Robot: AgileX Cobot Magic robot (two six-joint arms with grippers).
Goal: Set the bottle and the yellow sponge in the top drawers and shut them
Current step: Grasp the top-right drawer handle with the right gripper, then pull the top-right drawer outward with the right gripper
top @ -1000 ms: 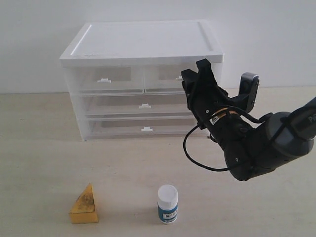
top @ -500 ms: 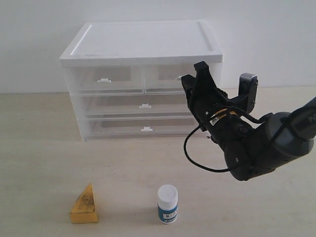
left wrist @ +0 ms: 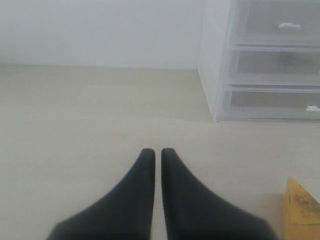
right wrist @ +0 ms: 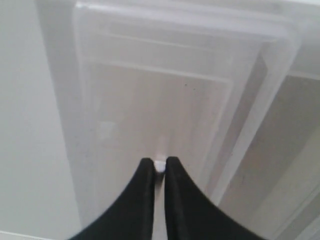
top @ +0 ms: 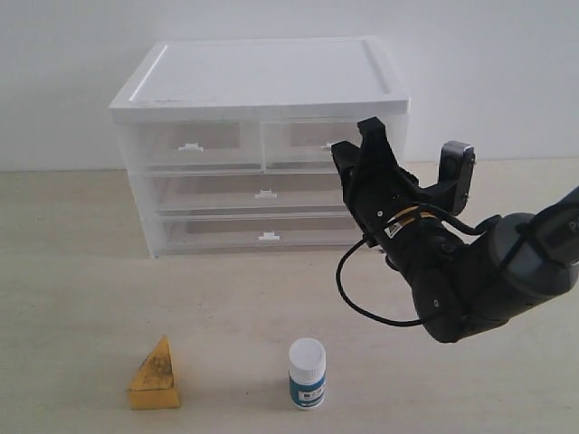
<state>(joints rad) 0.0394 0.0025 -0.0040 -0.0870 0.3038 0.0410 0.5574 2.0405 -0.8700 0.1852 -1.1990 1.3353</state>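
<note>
The white bottle [top: 307, 372] with a blue label stands on the table in front. To its left stands the yellow sponge [top: 156, 375], whose edge also shows in the left wrist view [left wrist: 301, 210]. The white-topped cabinet [top: 262, 77] holds the top left drawer [top: 190, 145] and the top right drawer [top: 303, 140]. My right gripper [top: 353, 143] is at the top right drawer's front, shut on its small white clip handle [right wrist: 159, 165]. My left gripper [left wrist: 157, 152] is shut with nothing in it, well above the table left of the cabinet, and is out of the exterior view.
Two full-width drawers [top: 264, 194] sit shut below the top pair. A pale wall stands right behind the cabinet. The right arm's black cable [top: 348, 289] loops down over the table in front of the cabinet's right corner.
The right gripper has drawn slightly away from the cabinet and lower, still on the handle; the top right drawer front seems to have come out a little. Bottle and sponge have not moved.
</note>
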